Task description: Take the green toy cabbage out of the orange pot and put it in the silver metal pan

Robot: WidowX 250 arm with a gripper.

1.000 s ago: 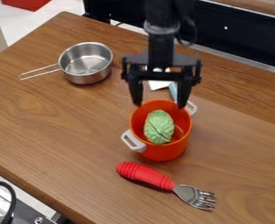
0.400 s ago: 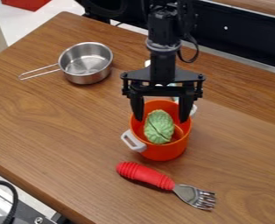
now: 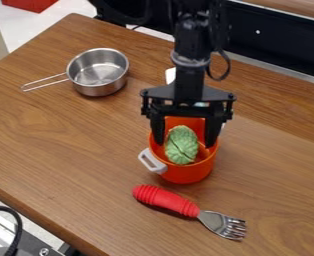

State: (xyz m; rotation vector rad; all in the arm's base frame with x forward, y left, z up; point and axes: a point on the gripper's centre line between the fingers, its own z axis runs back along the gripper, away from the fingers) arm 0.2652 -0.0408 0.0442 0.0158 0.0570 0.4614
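Observation:
My gripper (image 3: 185, 142) hangs over the orange pot, right of the middle of the view, its fingers wide apart on the left and right of the green wrinkled object. That green object (image 3: 181, 145) lies inside the pot, and I cannot tell if a finger touches it. The orange pot (image 3: 186, 174) stands upright with a white handle at its lower left; its far rim is partly behind the gripper. In front of the pot lies a fork (image 3: 165, 201) with a thick red ribbed grip and metal tines pointing right.
A metal saucepan (image 3: 98, 73) stands at the upper left, its wire handle pointing left. Behind the arm, a white item (image 3: 170, 75) is partly hidden. The wooden table (image 3: 66, 150) ends at a front-left edge, with a black cable (image 3: 14, 227) beyond it.
The gripper has come down and slightly toward the camera, from above the pot's far rim to around the green object. Pot, green object, fork and saucepan have stayed put.

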